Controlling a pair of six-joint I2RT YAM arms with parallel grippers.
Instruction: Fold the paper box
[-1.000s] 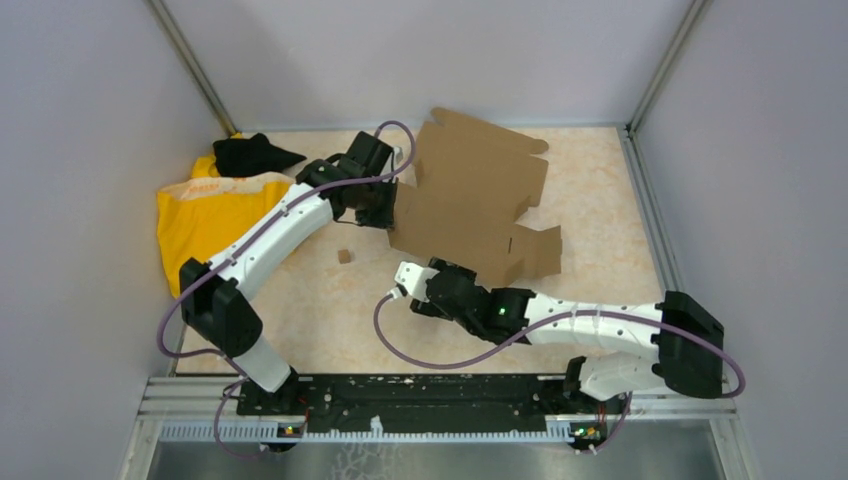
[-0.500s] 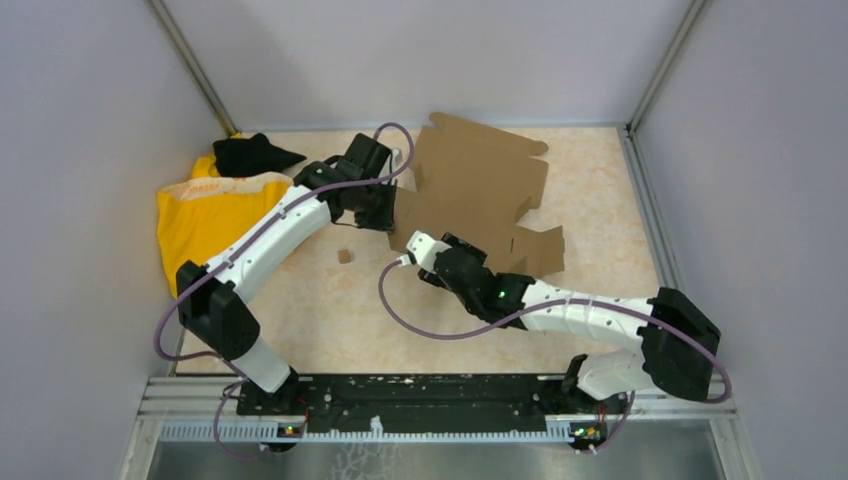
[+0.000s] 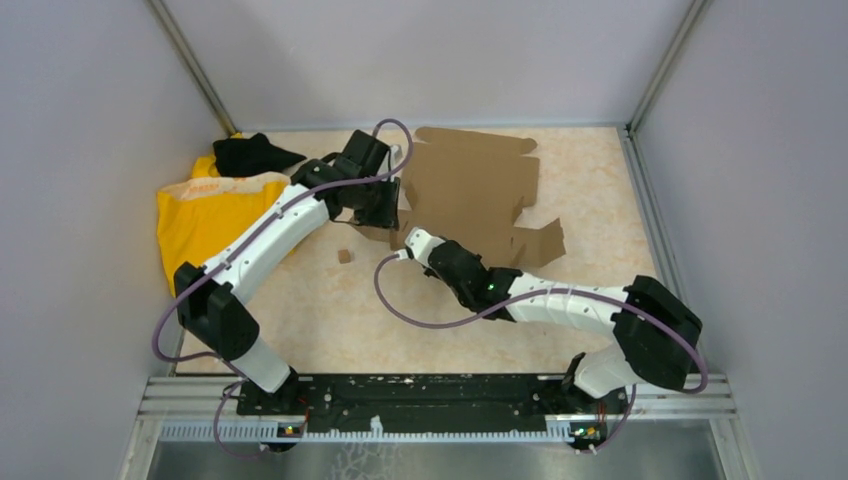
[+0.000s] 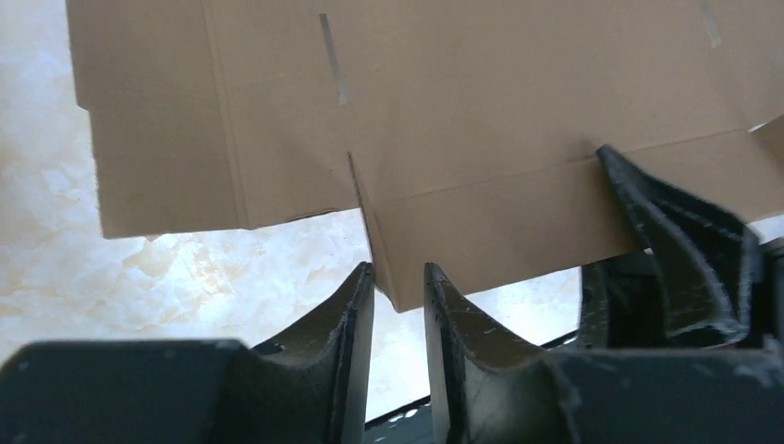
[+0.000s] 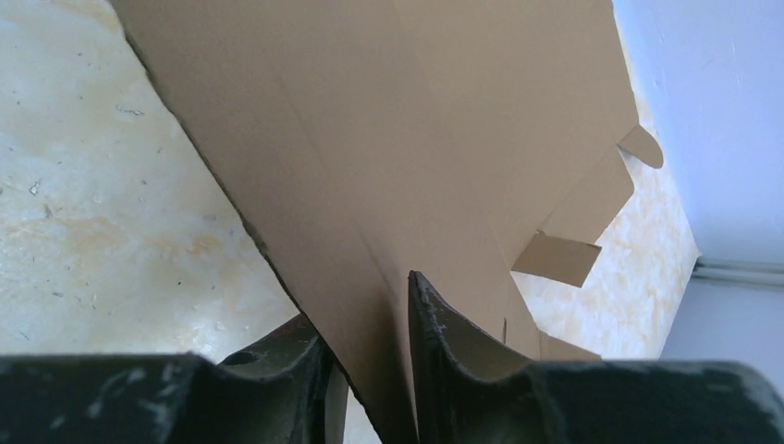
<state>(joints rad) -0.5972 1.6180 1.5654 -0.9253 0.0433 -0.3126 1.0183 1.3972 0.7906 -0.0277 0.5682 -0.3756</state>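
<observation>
The paper box (image 3: 470, 185) is a flat brown die-cut cardboard sheet with flaps, lying at the back middle of the table. My left gripper (image 3: 385, 215) is at its left edge. In the left wrist view the left gripper (image 4: 399, 270) stands slightly open, with a corner of the paper box (image 4: 462, 111) just between the fingertips and touching neither. My right gripper (image 3: 420, 240) is at the sheet's near left corner. In the right wrist view the right gripper (image 5: 365, 305) is closing on the paper box (image 5: 388, 120), the sheet running between its fingers.
A yellow cloth (image 3: 205, 215) with a black cloth (image 3: 250, 153) on it lies at the left wall. A tiny brown cardboard scrap (image 3: 344, 256) sits on the table below the left gripper. The right arm's black finger (image 4: 684, 250) shows in the left wrist view. Grey walls enclose three sides.
The right gripper has moved toward the back of the table to the sheet's near left corner and is closing on it. The left jaws have parted. The sheet has shifted and lies flatter.
</observation>
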